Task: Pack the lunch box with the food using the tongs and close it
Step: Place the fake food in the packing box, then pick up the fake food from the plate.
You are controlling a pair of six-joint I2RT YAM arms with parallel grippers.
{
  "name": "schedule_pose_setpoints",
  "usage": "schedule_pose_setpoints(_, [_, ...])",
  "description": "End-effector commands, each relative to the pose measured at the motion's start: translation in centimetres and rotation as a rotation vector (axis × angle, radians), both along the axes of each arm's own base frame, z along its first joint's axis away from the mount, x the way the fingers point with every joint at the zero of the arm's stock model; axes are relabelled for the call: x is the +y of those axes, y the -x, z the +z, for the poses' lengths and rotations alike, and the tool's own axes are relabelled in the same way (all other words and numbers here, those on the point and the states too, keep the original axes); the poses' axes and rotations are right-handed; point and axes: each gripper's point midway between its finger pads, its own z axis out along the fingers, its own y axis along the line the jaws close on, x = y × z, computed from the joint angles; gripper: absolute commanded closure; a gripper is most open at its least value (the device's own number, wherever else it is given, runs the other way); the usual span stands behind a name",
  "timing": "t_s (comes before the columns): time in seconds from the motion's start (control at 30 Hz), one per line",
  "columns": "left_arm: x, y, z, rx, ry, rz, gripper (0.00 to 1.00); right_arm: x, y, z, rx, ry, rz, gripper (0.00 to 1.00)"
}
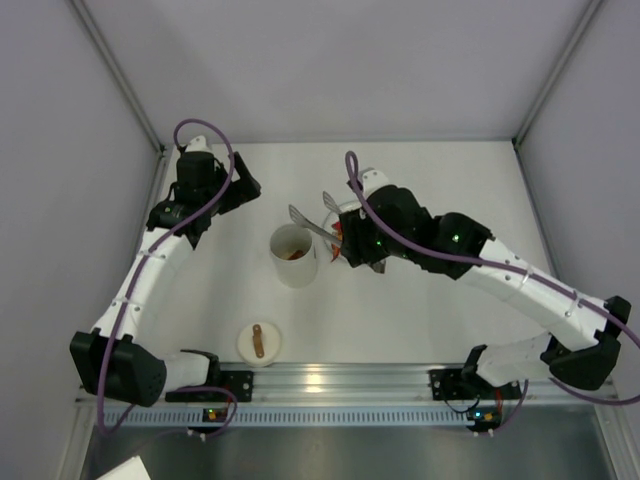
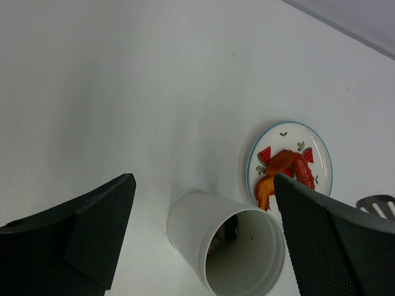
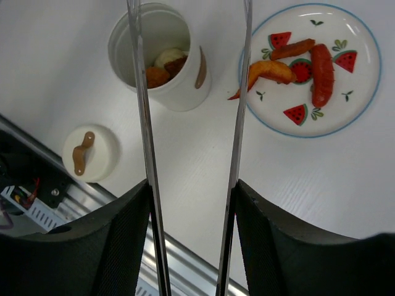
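The lunch box (image 1: 293,255) (image 3: 179,86) (image 2: 228,246) is a white cup standing upright and uncovered, with beige and brown food (image 3: 163,66) inside it. Its lid (image 1: 259,342) (image 3: 89,154) with the brown strap lies apart on the table, nearer the arm bases. My right gripper (image 1: 352,245) (image 3: 191,191) is shut on the tongs (image 3: 143,105) (image 1: 310,222), one finger against each slim arm. The tongs' arms stand spread, with nothing between them, and their tips are up behind the cup and by the plate. Orange and red food strips (image 3: 321,65) (image 2: 287,163) lie on the plate (image 3: 364,92) (image 2: 321,145). My left gripper (image 1: 225,190) (image 2: 203,185) hangs open and empty, back left of the cup.
The plate with watermelon marks sits right of the cup and is mostly hidden under the right arm in the top view. A metal rail (image 1: 330,385) runs along the near table edge. Grey walls close in the back and both sides.
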Motion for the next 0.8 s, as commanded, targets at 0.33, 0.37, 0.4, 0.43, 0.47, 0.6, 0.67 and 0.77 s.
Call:
schedule_pose_setpoints(0.33, [-0.5,-0.1,0.3,-0.010,0.020,-0.015,0.01,-10.1,-5.3,-5.5,0.039,0.114,-0.368,0.49])
schedule_pose_setpoints(0.37, [-0.5,-0.1,0.3,-0.010,0.020,-0.015,0.01,-10.1,-5.5,-6.1,0.047,0.122,-0.371,0.50])
schedule_pose_setpoints(0.4, [-0.5,-0.1,0.4,-0.012,0.019,-0.016,0.01,-10.0,-5.7,-7.1,0.064,0.142,-0.373,0.50])
schedule_pose_setpoints(0.43, [-0.5,-0.1,0.3,-0.011,0.019,-0.016,0.01,-9.8,-5.9,-7.9,0.067,0.149,-0.375,0.50])
schedule_pose_setpoints(0.47, [-0.6,-0.1,0.3,-0.009,0.021,-0.016,0.01,-9.8,-6.1,-8.2,0.070,0.154,-0.374,0.51])
schedule_pose_setpoints(0.6, [-0.4,-0.1,0.3,-0.010,0.015,-0.012,0.01,-9.2,-6.8,-10.0,0.096,0.177,-0.376,0.51])
schedule_pose_setpoints(0.67, [-0.4,0.0,0.5,-0.016,0.013,-0.011,0.01,-9.0,-7.2,-10.6,0.102,0.186,-0.378,0.52])
schedule_pose_setpoints(0.77, [-0.3,0.0,0.6,-0.018,0.013,-0.009,0.01,-8.4,-7.4,-11.6,0.122,0.198,-0.368,0.53])
